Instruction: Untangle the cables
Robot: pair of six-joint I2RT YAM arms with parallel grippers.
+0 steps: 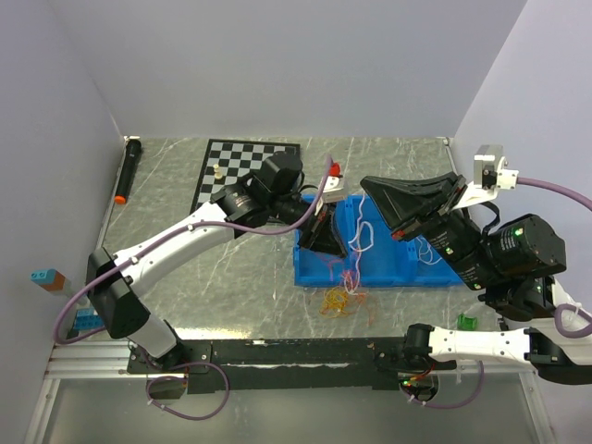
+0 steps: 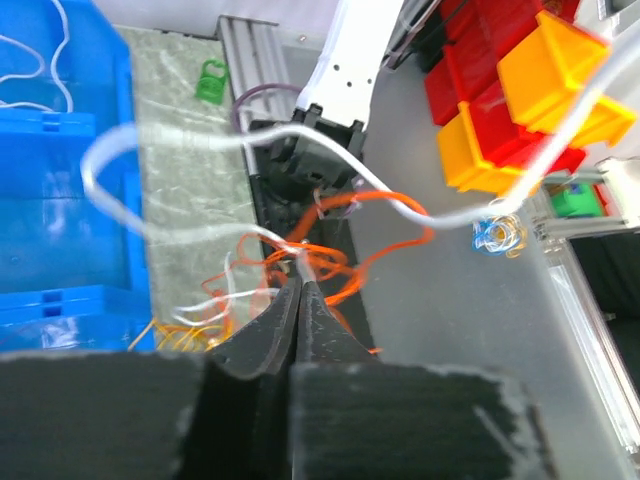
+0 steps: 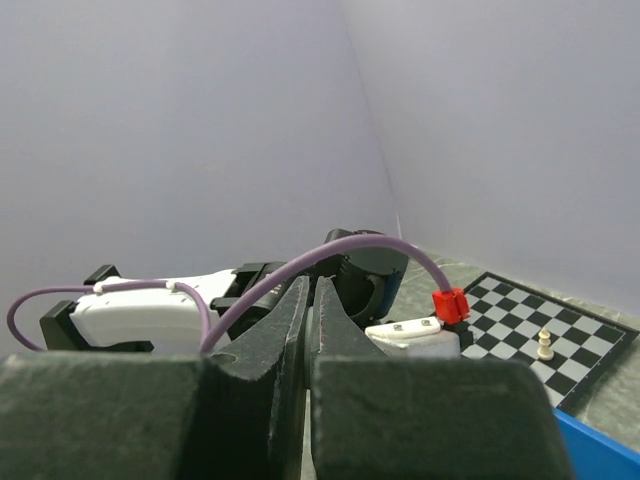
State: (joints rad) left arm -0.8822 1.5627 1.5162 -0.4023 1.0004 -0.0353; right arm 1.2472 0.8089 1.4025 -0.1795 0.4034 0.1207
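Thin, glossy, looping cables [image 2: 330, 262]

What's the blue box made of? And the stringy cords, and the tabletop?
The blue box looks like hard moulded plastic: even colour, ridged walls. The cords seem bendy plastic or string; they loop loosely. The tabletop looks like veined stone or laminate, slightly shiny.

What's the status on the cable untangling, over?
Left gripper shut on cables at its tips. Right gripper shut on a white cable, raised. Cables tangled; blue bin close alongside.
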